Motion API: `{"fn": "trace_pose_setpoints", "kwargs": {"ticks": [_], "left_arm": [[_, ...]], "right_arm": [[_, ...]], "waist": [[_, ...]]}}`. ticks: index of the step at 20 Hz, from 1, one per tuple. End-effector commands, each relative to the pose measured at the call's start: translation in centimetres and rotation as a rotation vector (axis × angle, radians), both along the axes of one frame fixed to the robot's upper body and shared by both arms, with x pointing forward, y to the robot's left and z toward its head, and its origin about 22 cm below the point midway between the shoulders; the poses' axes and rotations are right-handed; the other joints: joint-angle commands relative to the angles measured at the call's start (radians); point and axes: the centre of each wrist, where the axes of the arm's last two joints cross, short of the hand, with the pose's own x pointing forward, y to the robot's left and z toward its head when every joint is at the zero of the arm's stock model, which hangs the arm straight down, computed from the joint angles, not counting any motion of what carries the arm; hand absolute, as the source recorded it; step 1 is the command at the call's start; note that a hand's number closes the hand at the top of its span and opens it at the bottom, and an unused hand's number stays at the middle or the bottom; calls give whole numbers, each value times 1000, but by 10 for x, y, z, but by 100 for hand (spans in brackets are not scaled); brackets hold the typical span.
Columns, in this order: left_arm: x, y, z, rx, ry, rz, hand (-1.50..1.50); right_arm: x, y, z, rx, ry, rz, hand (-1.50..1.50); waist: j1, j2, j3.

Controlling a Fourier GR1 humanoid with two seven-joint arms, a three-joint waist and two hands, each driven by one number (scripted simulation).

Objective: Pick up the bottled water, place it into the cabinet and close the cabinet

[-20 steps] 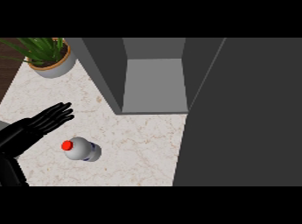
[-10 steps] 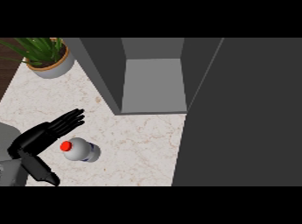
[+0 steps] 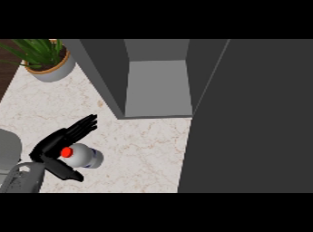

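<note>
Left hand: I see my left hand at the lower left of the frame. Its fingers are straight and fanned toward the upper right, and the thumb is swung out below.
Hand state: spread and not closed on anything. Fingers and thumb bracket the bottle from either side, which I read as a pre-grasp shape.
Bottled water: the bottled water stands upright on the counter at the lower left. Its red cap faces up at me, right against the palm side of the hand.
Contact: I cannot tell whether the palm touches the bottle or sits just beside it (the steep downward view hides any gap).
Cabinet: the cabinet is at upper centre with its grey interior exposed, well apart from the bottle.
Door: the cabinet door is the dark panel filling the right side of the frame. It is swung wide, presumably so the bottle can go straight in.
Right hand: it does not show anywhere.
Bystander: a potted plant sits in the upper left corner, off the line from bottle to cabinet.
Step in hand: by my judgement, closing round the bottle; the lift, placement and door are not yet done.
Watch for: curling from one side only could tip an upright bottle, so I would want thumb and fingers to meet it together.
</note>
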Motion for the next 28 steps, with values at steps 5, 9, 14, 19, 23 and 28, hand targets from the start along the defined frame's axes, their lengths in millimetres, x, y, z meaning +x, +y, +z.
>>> {"fn": "trace_pose_setpoints", "kwargs": {"ticks": [5,9,14,19,23,28], "left_arm": [[2,-16,-29,-135,-42,-56,-150],[1,-19,-38,-183,-50,-16,-150],[3,-30,-46,-223,-69,0,-150],[-1,-49,-54,-271,-37,-81,150],[15,-62,-35,-243,-133,-200,150],[1,-89,-43,-197,-361,-77,150]], "right_arm": [[-17,-8,11,-34,-39,-47,-150],[-14,1,6,-18,-43,-31,-150],[-18,-5,5,-20,-50,-30,-150],[-14,-6,9,-8,-37,-31,-150],[-11,-2,1,-26,-26,-43,-150],[-14,-9,7,-24,-23,-58,-150]], "waist": [[-8,1,0],[-1,-1,0],[-11,1,0],[-3,2,-1],[14,-7,2],[21,-7,2]]}}
